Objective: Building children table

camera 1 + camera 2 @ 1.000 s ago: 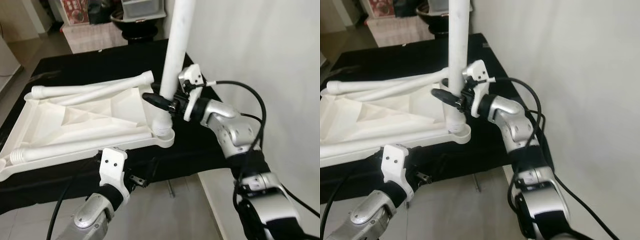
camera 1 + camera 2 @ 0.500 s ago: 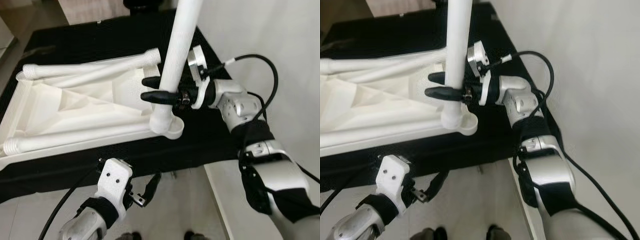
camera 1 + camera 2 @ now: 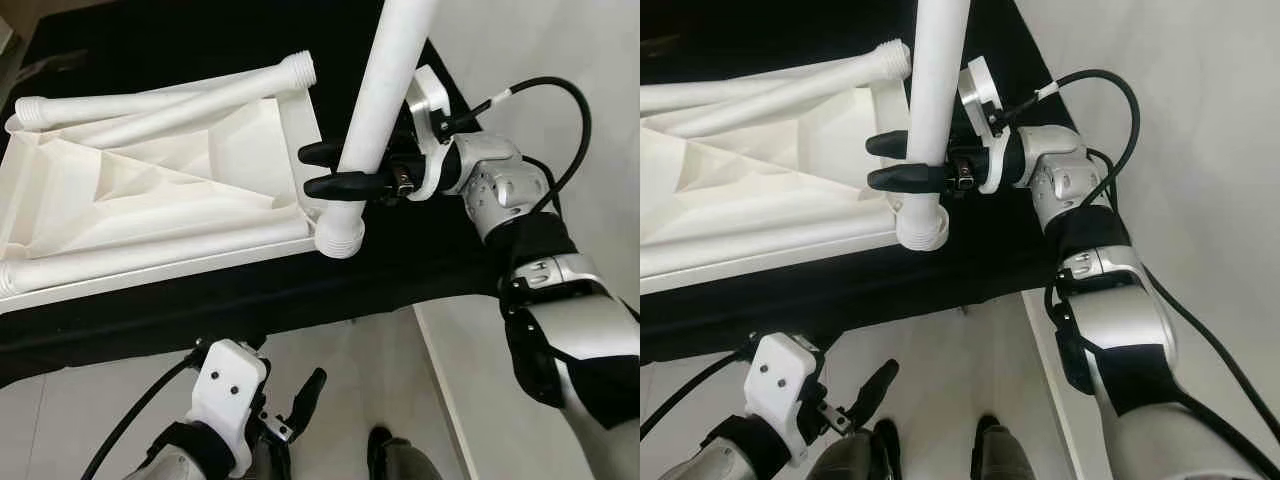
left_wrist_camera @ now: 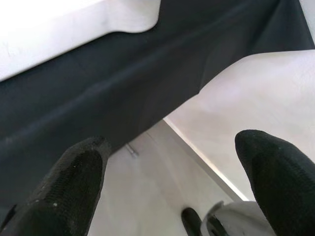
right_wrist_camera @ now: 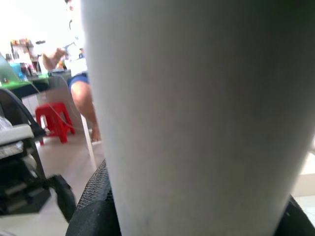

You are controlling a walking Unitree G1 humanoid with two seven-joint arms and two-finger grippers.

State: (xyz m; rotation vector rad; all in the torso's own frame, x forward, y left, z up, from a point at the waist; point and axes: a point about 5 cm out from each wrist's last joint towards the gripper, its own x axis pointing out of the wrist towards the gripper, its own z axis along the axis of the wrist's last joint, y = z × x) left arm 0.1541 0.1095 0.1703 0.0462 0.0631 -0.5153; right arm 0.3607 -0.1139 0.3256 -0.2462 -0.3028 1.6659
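A white children's tabletop (image 3: 150, 190) lies upside down on a black-covered surface. A white leg (image 3: 385, 90) stands upright at its near right corner, threaded end (image 3: 340, 238) down over the corner socket; whether it is seated I cannot tell. My right gripper (image 3: 308, 170) is shut on this leg a little above the thread, and the leg (image 5: 197, 113) looms close in the right wrist view. Two loose legs (image 3: 160, 100) lie along the far side and another leg (image 3: 150, 255) along the near side. My left gripper (image 4: 172, 167) hangs open in front of the table's edge.
The black cloth (image 3: 200, 320) drapes over the front edge, above pale floor tiles (image 3: 400, 380). A white wall (image 3: 600, 60) rises close on the right. A person's feet (image 3: 985, 455) stand by the table. A person and a red stool (image 5: 54, 120) appear far off in the right wrist view.
The camera has tilted further down. The upright leg's threaded end now covers the corner socket that showed beside it before. My left gripper has dropped to about table-top height.
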